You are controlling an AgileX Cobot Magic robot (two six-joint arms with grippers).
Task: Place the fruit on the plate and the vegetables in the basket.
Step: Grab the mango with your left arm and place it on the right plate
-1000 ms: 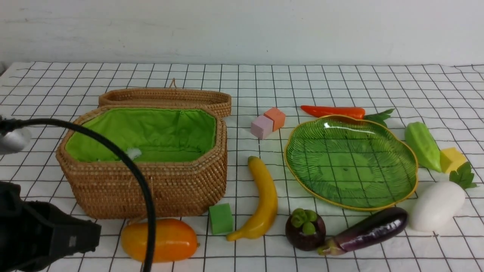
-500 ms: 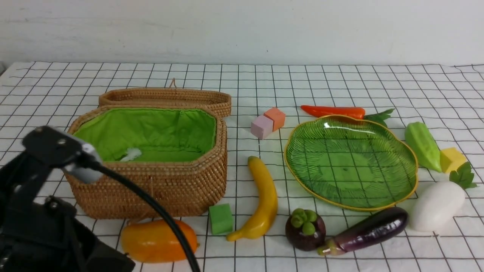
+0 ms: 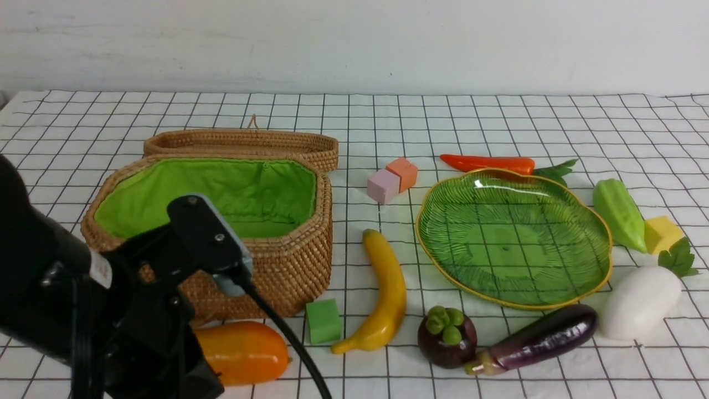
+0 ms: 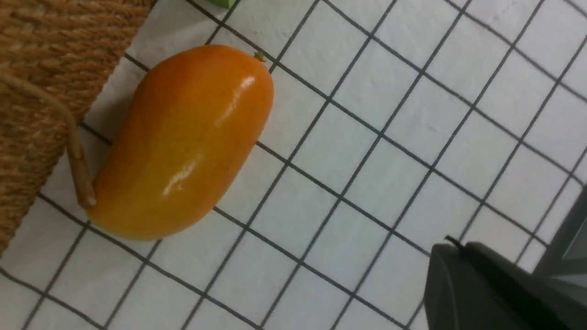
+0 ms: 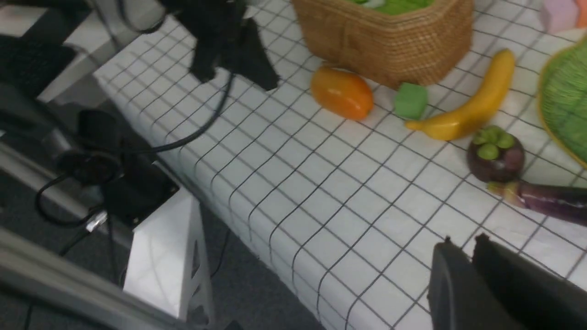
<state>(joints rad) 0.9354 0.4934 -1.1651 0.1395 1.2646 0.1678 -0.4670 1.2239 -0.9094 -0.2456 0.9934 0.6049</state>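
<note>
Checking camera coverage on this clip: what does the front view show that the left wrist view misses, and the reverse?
Only the front view: the plate, banana, mangosteen, eggplant, radish, carrot, gourd and the green lining of the basket. Only the left wrist view: the loose cord end beside the mango. Both: the mango, the basket's woven wall and the checked cloth.

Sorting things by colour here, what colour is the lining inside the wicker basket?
Bright green. The lining shows best in the front view.
</note>
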